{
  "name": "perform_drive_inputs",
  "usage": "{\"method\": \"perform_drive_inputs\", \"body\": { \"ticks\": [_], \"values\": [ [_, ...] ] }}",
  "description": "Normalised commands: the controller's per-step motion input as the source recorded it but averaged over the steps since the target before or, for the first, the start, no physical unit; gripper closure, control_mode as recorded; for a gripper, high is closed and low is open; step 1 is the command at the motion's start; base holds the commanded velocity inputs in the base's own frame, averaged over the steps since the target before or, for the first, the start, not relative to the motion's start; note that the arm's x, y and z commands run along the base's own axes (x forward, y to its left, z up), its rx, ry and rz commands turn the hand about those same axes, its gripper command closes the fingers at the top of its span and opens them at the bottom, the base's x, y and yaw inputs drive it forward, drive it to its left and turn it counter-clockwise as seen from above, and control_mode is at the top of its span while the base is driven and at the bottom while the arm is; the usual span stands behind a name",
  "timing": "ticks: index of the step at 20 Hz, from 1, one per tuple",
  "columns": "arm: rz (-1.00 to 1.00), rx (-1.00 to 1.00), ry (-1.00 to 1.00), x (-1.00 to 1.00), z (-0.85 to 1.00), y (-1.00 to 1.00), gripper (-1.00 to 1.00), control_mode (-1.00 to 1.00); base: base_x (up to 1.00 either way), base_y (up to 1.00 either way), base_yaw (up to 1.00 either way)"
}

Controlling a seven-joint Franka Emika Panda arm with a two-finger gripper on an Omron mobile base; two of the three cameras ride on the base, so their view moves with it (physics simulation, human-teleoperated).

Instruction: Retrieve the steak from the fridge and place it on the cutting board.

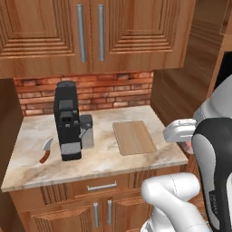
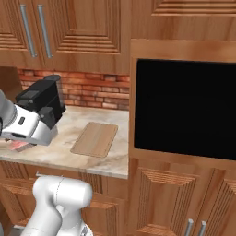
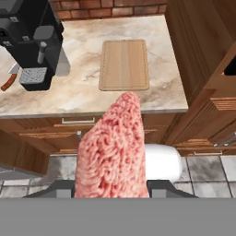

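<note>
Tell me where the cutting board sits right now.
The cutting board lies flat on the marbled countertop, right of the black coffee machine; in the hand view it lies just beyond the held steak.

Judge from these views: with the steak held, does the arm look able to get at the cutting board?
Probably yes. The cutting board lies bare near the counter's front edge, with the coffee machine off to one side. The steak hangs short of the counter.
</note>
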Motion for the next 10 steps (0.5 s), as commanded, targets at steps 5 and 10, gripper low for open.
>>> {"method": "perform_drive_inputs", "body": {
  "ticks": [5, 10],
  "values": [
    [0.0, 0.0, 0.0, 0.0, 0.0, 0.0, 1.0, 1.0, 0.67, -0.06, -0.01],
    [0.0, 0.0, 0.0, 0.16, 0.0, -0.01, 1.0, -1.0, 0.59, -0.07, -0.01]
  ]
}}
